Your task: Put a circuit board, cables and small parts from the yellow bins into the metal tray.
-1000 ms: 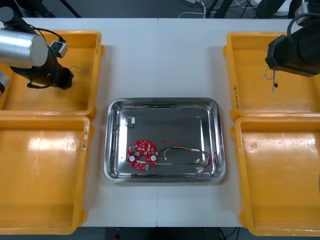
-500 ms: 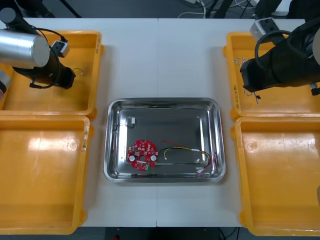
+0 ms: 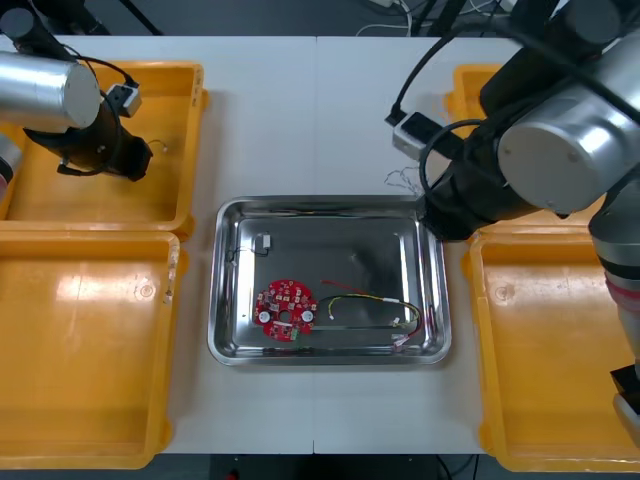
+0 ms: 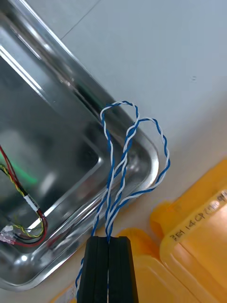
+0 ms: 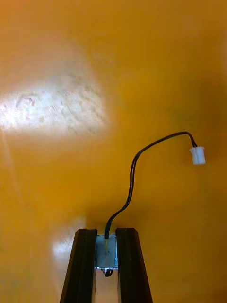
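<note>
Pinching blue-white cable in right gripper, tray's 1 o'clock; clamping small metal part in left gripper, 10 o'clock bin.

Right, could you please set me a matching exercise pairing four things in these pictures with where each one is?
Things:
1. red circuit board
2. blue and white cable
3. black cable
4. red and yellow cable

Places:
A. held in the left hand over the far left yellow bin
B. lying in the metal tray, near right part
C. held in the right hand above the tray's far right corner
D. lying in the tray, near left part

Pairs: 1-D, 2-C, 3-A, 4-B.
</note>
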Action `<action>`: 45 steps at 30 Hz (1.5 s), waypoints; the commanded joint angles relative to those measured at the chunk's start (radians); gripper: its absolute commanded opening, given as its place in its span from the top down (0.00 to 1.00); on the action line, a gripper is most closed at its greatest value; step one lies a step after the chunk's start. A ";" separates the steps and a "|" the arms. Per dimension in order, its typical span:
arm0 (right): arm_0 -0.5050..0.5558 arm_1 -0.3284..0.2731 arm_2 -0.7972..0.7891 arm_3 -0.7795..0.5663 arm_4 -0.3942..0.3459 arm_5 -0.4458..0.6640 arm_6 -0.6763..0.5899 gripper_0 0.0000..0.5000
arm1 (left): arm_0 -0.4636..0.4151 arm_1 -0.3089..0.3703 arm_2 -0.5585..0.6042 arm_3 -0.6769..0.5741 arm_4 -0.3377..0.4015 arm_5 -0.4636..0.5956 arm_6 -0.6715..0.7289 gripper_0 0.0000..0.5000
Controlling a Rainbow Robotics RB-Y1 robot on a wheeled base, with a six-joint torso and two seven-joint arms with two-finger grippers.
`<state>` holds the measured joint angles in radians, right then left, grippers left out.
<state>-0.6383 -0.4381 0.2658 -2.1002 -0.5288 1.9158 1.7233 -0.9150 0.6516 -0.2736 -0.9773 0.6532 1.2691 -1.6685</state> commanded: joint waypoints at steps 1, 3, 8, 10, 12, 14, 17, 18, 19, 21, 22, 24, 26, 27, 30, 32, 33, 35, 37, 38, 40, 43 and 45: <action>0.003 0.045 0.089 0.003 0.012 0.004 0.085 1.00 | -0.035 0.017 0.083 -0.144 -0.044 0.128 -0.086 1.00; 0.002 0.059 0.099 0.028 0.009 0.004 0.125 1.00 | -0.036 0.019 0.091 -0.181 -0.055 0.171 -0.079 1.00; -0.006 0.090 0.105 0.098 0.012 0.004 0.275 1.00 | -0.035 0.019 0.100 -0.277 -0.073 0.273 -0.043 1.00; -0.008 0.094 0.109 0.109 0.024 0.004 0.311 1.00 | -0.035 0.019 0.102 -0.302 -0.075 0.297 -0.014 1.00; -0.008 0.096 0.112 0.123 0.032 0.004 0.348 1.00 | -0.035 0.019 0.102 -0.324 -0.075 0.317 0.007 1.00; -0.008 0.096 0.116 0.137 0.041 0.002 0.389 1.00 | -0.035 0.019 0.102 -0.351 -0.075 0.340 0.041 1.00; -0.011 0.096 0.118 0.163 0.041 -0.029 0.435 1.00 | -0.035 0.014 0.100 -0.386 -0.072 0.368 0.076 1.00; -0.012 0.096 0.118 0.169 0.041 -0.037 0.444 1.00 | -0.035 0.014 0.102 -0.394 -0.072 0.372 0.082 1.00; -0.017 0.096 0.121 0.183 0.041 -0.049 0.461 1.00 | -0.035 0.013 0.100 -0.411 -0.070 0.385 0.096 1.00; -0.026 0.098 0.128 0.201 0.041 -0.064 0.470 1.00 | -0.035 0.013 0.102 -0.432 -0.067 0.400 0.118 1.00; -0.031 0.099 0.136 0.212 0.041 -0.077 0.472 1.00 | -0.033 0.011 0.102 -0.451 -0.066 0.412 0.133 1.00; -0.038 0.101 0.148 0.230 0.042 -0.097 0.473 1.00 | -0.028 0.011 0.102 -0.472 -0.061 0.421 0.156 1.00; -0.041 0.101 0.168 0.249 0.058 -0.133 0.475 1.00 | -0.018 0.011 0.100 -0.505 -0.056 0.424 0.182 1.00; -0.041 0.101 0.171 0.256 0.061 -0.146 0.475 1.00 | -0.015 0.011 0.100 -0.514 -0.056 0.424 0.185 1.00; -0.041 0.101 0.185 0.292 0.061 -0.198 0.479 1.00 | -0.002 0.011 0.102 -0.540 -0.056 0.429 0.193 1.00; -0.040 0.101 0.193 0.318 0.061 -0.236 0.483 1.00 | 0.002 0.011 0.102 -0.557 -0.056 0.437 0.199 1.00; -0.040 0.101 0.194 0.322 0.061 -0.244 0.483 1.00 | 0.002 0.011 0.100 -0.560 -0.055 0.440 0.202 1.00; -0.040 0.102 0.201 0.342 0.065 -0.276 0.486 1.00 | 0.002 0.008 0.100 -0.572 -0.055 0.458 0.211 1.00; -0.040 0.105 0.204 0.356 0.070 -0.297 0.487 1.00 | 0.004 0.005 0.100 -0.584 -0.055 0.467 0.219 1.00; -0.040 0.108 0.204 0.367 0.072 -0.310 0.489 1.00 | 0.004 0.003 0.102 -0.593 -0.055 0.475 0.225 1.00; -0.041 0.111 0.204 0.377 0.076 -0.324 0.489 1.00 | 0.004 -0.001 0.102 -0.606 -0.056 0.487 0.234 1.00; -0.040 0.117 0.204 0.388 0.092 -0.328 0.493 1.00 | 0.005 -0.007 0.102 -0.629 -0.053 0.507 0.268 1.00; -0.040 0.122 0.204 0.397 0.101 -0.330 0.495 1.00 | 0.005 -0.012 0.099 -0.652 -0.053 0.524 0.297 1.00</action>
<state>-0.6429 -0.3426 0.4551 -1.7033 -0.4430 1.5993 2.1832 -0.9107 0.6505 -0.1954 -1.5696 0.5929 1.7696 -1.5470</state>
